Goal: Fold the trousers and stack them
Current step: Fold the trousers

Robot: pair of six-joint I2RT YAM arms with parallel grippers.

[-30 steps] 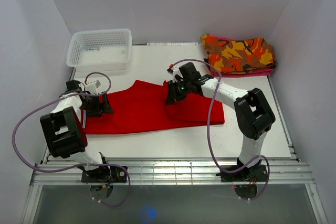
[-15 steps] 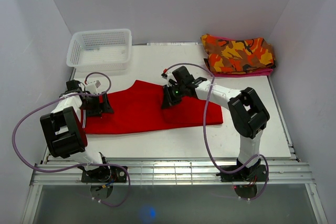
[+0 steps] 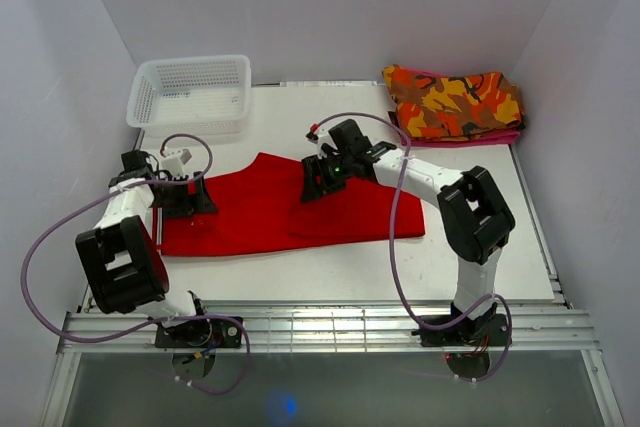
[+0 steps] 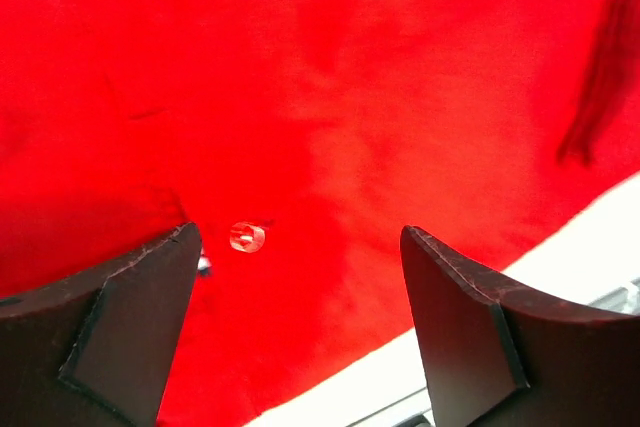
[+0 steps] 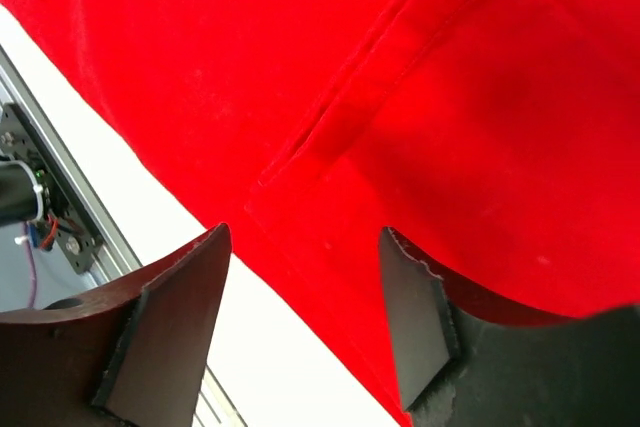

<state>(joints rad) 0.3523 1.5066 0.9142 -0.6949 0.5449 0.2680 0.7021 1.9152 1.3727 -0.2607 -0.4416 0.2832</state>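
Observation:
The red trousers lie flat across the middle of the table, their right part folded over towards the centre. My right gripper hovers over the folded layer's left edge, open, with nothing between its fingers; its wrist view has the gripper above a seam and hem of the trousers. Over the trousers' left end my left gripper stands wide open. In the left wrist view that gripper is just above the trousers, near a small clear button.
A white mesh basket stands at the back left. A folded orange-red-yellow camouflage garment lies at the back right. Bare white table runs along the front of the trousers, with a metal rail at the near edge.
My right gripper has opened and let go of the trousers' right end. The left gripper has barely moved.

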